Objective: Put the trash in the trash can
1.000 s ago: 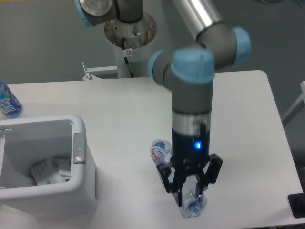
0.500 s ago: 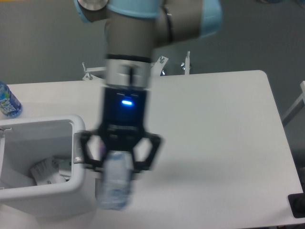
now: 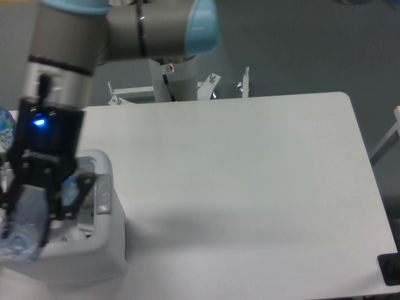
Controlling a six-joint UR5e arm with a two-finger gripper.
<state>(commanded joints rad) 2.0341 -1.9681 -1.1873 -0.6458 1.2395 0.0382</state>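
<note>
My gripper (image 3: 28,209) is over the white trash can (image 3: 100,250) at the lower left, shut on the crushed clear plastic bottle (image 3: 22,228). The bottle hangs upright between the fingers, blurred, above the bin's opening. The arm covers most of the bin's inside, so the crumpled paper wad is partly hidden. The bin's right wall with its grey tab (image 3: 103,197) shows beside the gripper.
An upright blue-labelled water bottle (image 3: 5,128) stands at the far left edge of the white table (image 3: 250,187), partly behind the arm. The robot's base column (image 3: 172,78) stands behind the table's far edge. A dark object (image 3: 390,269) sits at the lower right corner.
The gripper has carried the crushed bottle left from the table's front middle, past the bin's right wall, to above the bin's opening. The paper in the bin is now partly covered by the arm.
</note>
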